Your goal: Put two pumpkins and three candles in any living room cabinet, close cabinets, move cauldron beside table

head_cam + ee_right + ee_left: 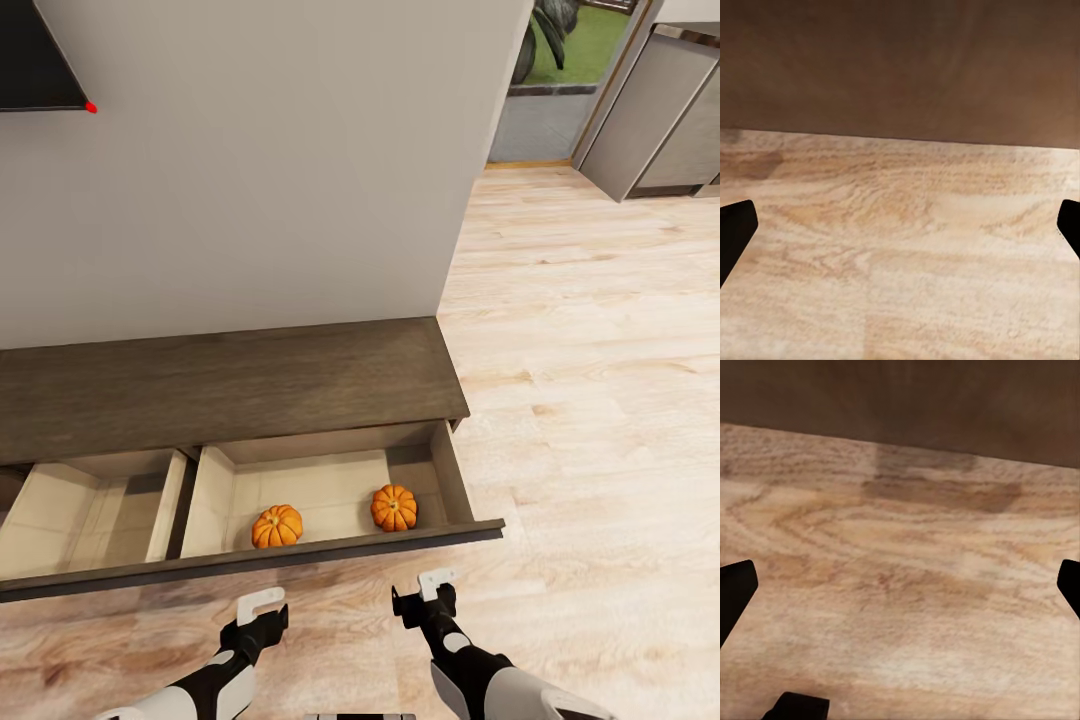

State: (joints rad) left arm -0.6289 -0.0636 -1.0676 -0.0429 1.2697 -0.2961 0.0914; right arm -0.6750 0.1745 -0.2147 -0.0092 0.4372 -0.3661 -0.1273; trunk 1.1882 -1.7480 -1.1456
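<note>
Wall-length cabinet (230,385), drawer open, two upright pumpkins (277,526).

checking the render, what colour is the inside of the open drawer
Pale beige inside the drawer, clearest in the head view.

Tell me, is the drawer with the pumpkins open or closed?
Open. The drawer is pulled out from the cabinet, so its pale inside shows, with two pumpkins sitting in it.

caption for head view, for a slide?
Two pumpkins sit in the open cabinet drawer; both grippers hover empty.
</note>
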